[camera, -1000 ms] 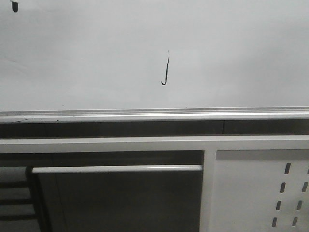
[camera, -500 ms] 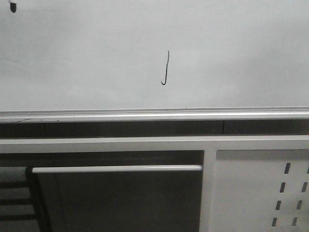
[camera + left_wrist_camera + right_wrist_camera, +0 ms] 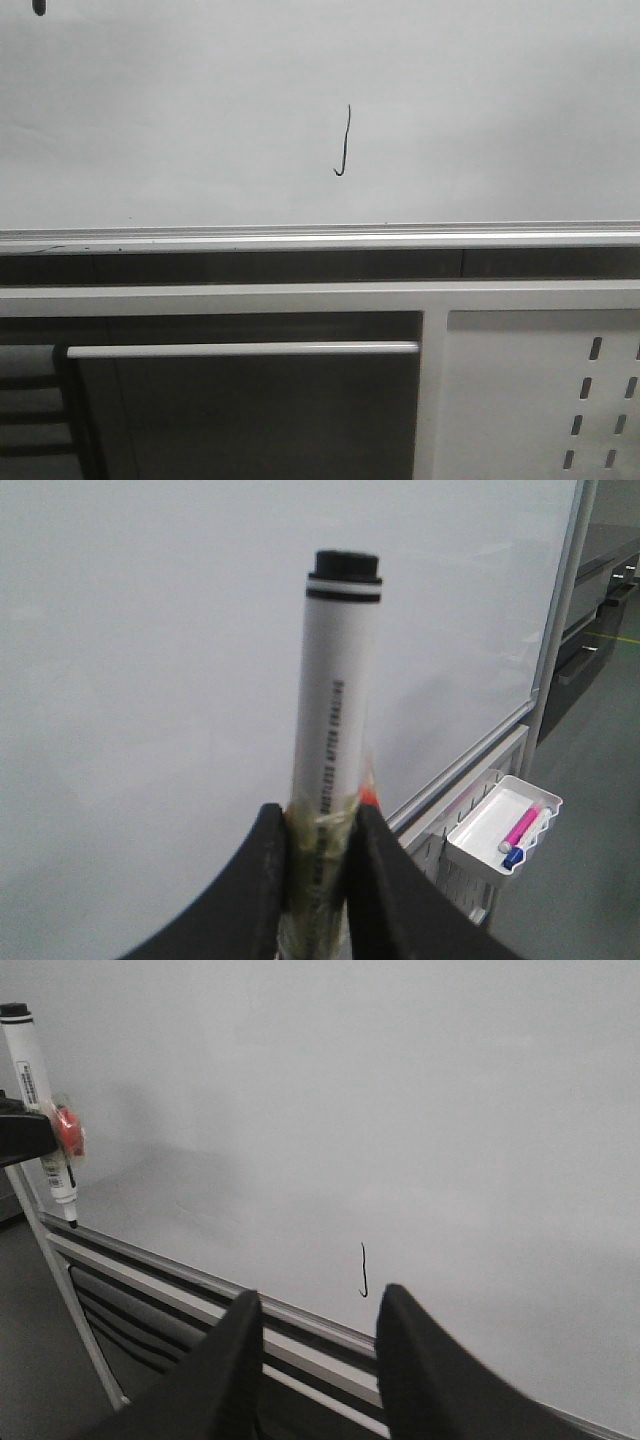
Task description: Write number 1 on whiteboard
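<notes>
Front view: number 1 (image 3: 344, 141) drawn mid whiteboard (image 3: 480, 110) | left gripper (image 3: 318, 865) clenched around marker (image 3: 332, 730), off board | right gripper (image 3: 312, 1345) fingers spread, holding nothing

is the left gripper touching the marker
Touching. The left wrist view shows the left gripper shut on the marker, both fingers pressed against its taped lower barrel.

Your front camera faces the whiteboard (image 3: 200, 120) squarely and close, the rail (image 3: 320, 238) across mid-frame. Your right wrist camera looks at it obliquely from farther back; both show the 1 (image 3: 345, 142). Your left wrist camera looks along the marker (image 3: 335, 710).
</notes>
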